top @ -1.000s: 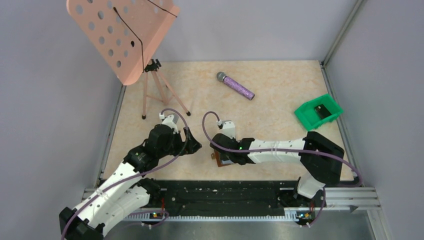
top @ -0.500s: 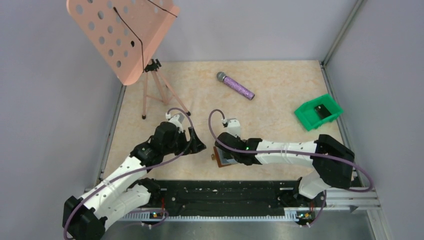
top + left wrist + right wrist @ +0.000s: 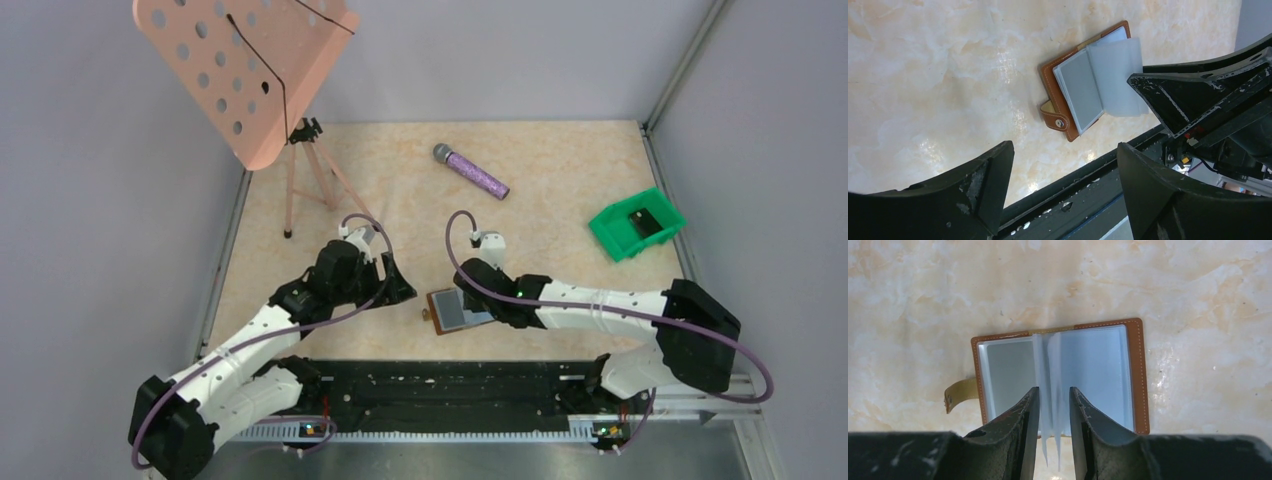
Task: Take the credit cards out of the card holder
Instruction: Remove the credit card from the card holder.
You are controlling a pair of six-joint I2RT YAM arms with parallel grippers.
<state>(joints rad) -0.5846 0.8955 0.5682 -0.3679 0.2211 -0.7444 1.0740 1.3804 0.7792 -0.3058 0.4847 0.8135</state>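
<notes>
On the table (image 3: 560, 180) we have both arms low near its front edge. Our left pincer (image 3: 1063, 150) gapes wide and empty. The holder (image 3: 1083, 95) lies ahead of it, well apart and slanted across its view. Our right pincer (image 3: 1054, 410) is the nearer, directly over the open holder. The holder's long axis runs crosswise to the fingers, and its spine points into their gap. The jaws stand narrow with clear sleeves (image 3: 1050, 365) between them; whether they pinch, we cannot tell. The snap strap (image 3: 960, 390) sticks out left of that pincer.
</notes>
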